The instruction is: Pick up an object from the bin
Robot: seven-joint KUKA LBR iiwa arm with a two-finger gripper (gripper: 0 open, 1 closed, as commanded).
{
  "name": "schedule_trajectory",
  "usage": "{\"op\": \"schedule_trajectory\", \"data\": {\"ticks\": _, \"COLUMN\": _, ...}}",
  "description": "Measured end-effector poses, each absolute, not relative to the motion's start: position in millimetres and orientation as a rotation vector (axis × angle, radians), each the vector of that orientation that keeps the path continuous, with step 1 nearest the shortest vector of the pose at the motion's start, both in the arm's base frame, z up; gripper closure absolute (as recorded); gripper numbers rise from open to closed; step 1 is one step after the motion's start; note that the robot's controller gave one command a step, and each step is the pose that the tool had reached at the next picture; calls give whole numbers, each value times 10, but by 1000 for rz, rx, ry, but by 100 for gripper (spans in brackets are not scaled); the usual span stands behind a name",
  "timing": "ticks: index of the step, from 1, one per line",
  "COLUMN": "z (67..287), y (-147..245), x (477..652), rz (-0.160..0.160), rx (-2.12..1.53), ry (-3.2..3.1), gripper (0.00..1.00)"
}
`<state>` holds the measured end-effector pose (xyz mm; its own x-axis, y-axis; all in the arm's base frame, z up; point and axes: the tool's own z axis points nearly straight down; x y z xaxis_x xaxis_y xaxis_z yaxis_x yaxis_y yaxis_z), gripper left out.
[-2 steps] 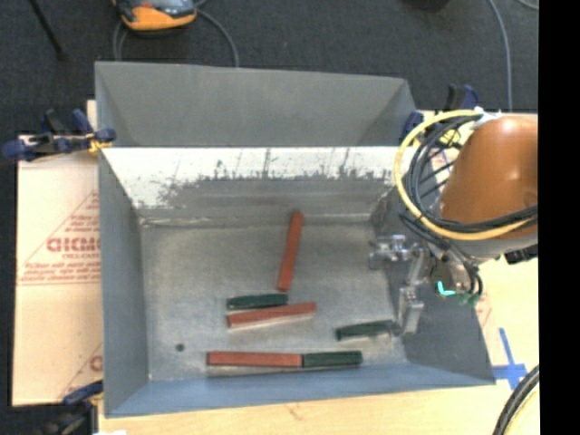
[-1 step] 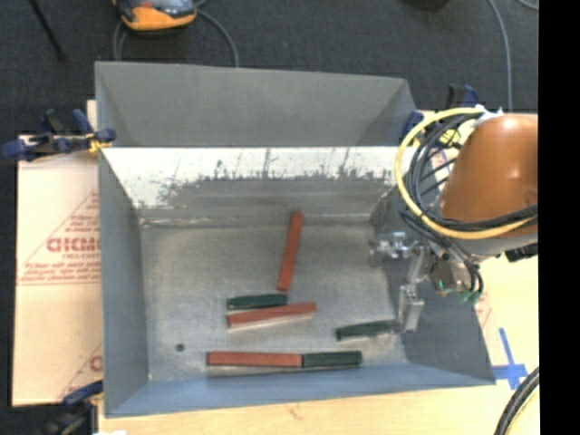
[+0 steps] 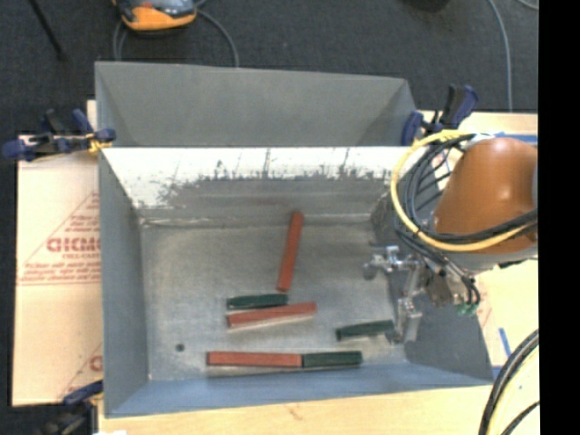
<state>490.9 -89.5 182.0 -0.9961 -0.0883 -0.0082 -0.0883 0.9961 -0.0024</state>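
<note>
A short dark green bar [image 3: 365, 332] lies at the jaws' nine o'clock, near the right wall of the bin [image 3: 254, 107]. Their opening cannot be told.

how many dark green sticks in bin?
3. One green stick mid-floor, a second green stick at the front wall, a third green stick at right by the gripper. None looks hidden.
</note>
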Motion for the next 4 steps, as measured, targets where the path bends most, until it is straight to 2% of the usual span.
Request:
{"op": "schedule_trajectory", "data": {"ticks": 1, "z": 1198, "y": -959, "x": 5043, "rz": -5, "rx": -474, "ry": 3098, "gripper": 0}}
{"op": "schedule_trajectory", "data": {"ticks": 2, "z": 715, "y": -1249, "x": 5068, "rz": -5, "rx": -665, "ry": 3064, "gripper": 100}}
{"op": "schedule_trajectory", "data": {"ticks": 3, "z": 715, "y": -1249, "x": 5068, "rz": -5, "rx": -667, "ry": 3064, "gripper": 100}}
{"op": "schedule_trajectory", "data": {"ticks": 4, "z": 2782, "y": -1426, "x": 5071, "rz": -1, "rx": -738, "ry": 3052, "gripper": 100}}
